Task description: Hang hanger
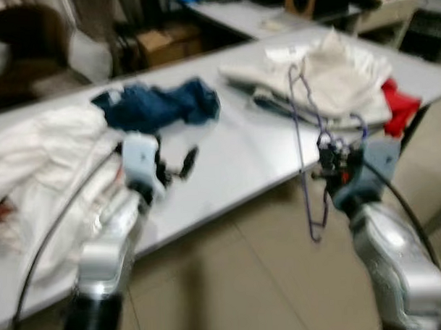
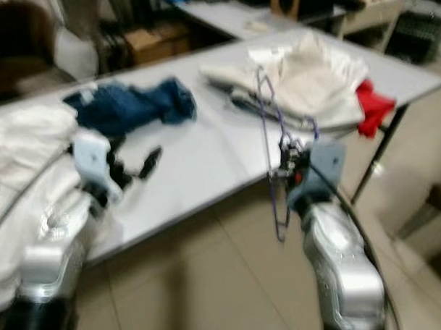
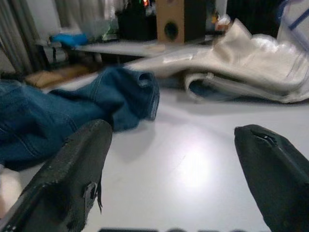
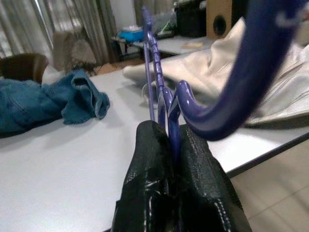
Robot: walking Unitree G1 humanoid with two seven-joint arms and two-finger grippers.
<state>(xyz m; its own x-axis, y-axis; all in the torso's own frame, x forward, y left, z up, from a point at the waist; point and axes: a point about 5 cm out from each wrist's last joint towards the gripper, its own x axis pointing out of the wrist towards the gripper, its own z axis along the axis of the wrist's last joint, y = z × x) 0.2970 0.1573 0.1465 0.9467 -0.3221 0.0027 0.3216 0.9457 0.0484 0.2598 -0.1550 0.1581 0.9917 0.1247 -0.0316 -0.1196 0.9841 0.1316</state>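
A purple plastic hanger (image 1: pixel 304 144) hangs tilted at the table's near edge, pinched near its hook by my right gripper (image 1: pixel 327 148), which is shut on it. In the right wrist view the hanger (image 4: pixel 166 104) runs up from between the black fingers (image 4: pixel 149 159). My left gripper (image 1: pixel 176 166) is open above the white table (image 1: pixel 227 161), just in front of a pair of blue jeans (image 1: pixel 160 103). The left wrist view has both fingers (image 3: pixel 79 164) spread wide, with nothing between them and the jeans (image 3: pixel 72 108) behind.
White garments (image 1: pixel 39 160) lie heaped on the table's left. A cream jacket (image 1: pixel 333 74) and a red cloth (image 1: pixel 401 104) lie at the right end. More tables, boxes and a speaker (image 3: pixel 174 21) stand behind. Tiled floor (image 1: pixel 246 280) lies below.
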